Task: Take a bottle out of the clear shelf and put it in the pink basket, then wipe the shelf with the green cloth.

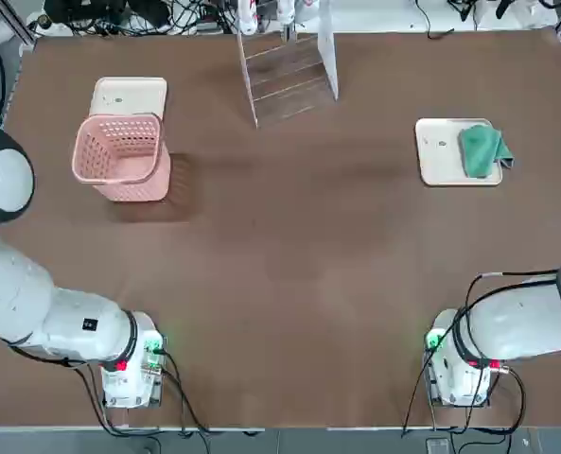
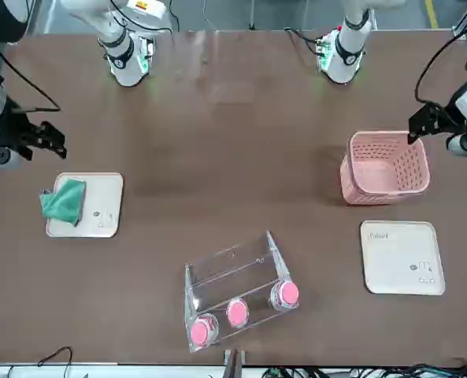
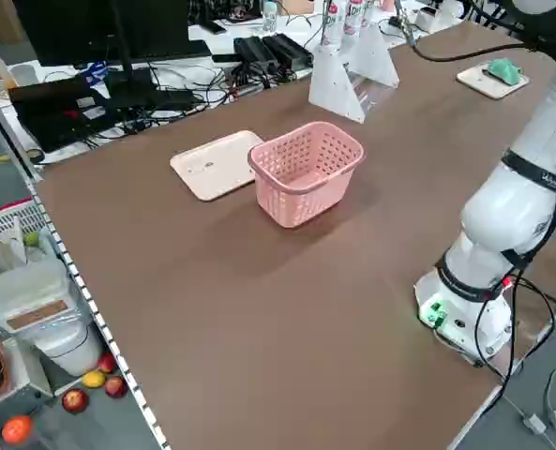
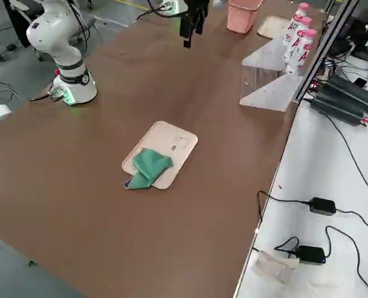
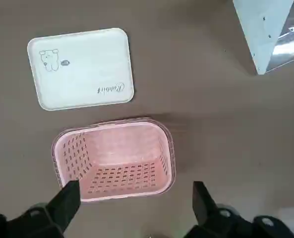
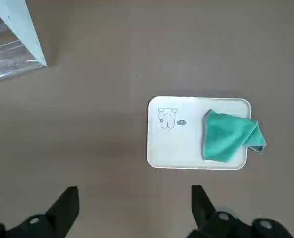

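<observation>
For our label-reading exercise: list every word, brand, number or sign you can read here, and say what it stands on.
"Rabbit": script word on the empty cream tray beside the pink basket, next to a small animal drawing.
Red lettering on the bottles in the clear shelf: too small to read.
Cream tray under the green cloth: drawing only.

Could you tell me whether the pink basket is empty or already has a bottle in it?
Empty. The left wrist view looks straight into the pink basket and shows only its bare holed floor; the front view shows three pink-capped bottles in the clear shelf.

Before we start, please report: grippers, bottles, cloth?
Left gripper open above pink basket; right gripper open, empty. Three bottles in clear shelf. Green cloth on tray. Nothing blocking.
</observation>
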`<state>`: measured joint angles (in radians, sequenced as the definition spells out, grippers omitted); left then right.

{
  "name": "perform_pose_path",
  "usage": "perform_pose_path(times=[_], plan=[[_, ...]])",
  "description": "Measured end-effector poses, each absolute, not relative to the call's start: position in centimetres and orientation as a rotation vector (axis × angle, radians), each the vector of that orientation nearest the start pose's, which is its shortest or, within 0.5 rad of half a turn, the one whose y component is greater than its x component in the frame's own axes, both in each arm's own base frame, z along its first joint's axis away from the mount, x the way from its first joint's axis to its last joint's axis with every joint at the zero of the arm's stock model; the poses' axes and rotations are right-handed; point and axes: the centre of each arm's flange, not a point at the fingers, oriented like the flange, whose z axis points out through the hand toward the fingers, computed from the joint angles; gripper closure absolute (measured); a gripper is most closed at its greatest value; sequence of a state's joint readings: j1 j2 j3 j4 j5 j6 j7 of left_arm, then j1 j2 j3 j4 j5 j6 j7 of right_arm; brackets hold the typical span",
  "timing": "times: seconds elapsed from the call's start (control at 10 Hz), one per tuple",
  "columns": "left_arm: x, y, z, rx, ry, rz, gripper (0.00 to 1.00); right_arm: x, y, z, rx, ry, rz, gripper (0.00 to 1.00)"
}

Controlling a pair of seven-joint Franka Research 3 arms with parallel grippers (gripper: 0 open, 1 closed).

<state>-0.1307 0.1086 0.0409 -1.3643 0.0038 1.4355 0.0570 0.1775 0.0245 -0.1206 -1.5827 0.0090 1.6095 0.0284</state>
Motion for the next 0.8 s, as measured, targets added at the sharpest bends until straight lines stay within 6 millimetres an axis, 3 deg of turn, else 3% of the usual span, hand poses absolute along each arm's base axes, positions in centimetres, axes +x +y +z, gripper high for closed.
perform_pose_path(times=[0.4,0.6,0.8], plan=[[57.1,-6.6,64.7,-3.123,0.269,0.06,0.0,56.2,3.7,60.8,-3.135,-0.053,0.019,0.0],[57.9,-7.0,64.8,-3.143,0.245,-0.024,0.0,56.2,3.6,60.9,-3.135,-0.051,0.022,0.0],[59.4,-8.4,63.7,-3.174,0.229,-0.08,0.0,56.0,3.1,61.1,-3.135,-0.038,0.023,0.0]])
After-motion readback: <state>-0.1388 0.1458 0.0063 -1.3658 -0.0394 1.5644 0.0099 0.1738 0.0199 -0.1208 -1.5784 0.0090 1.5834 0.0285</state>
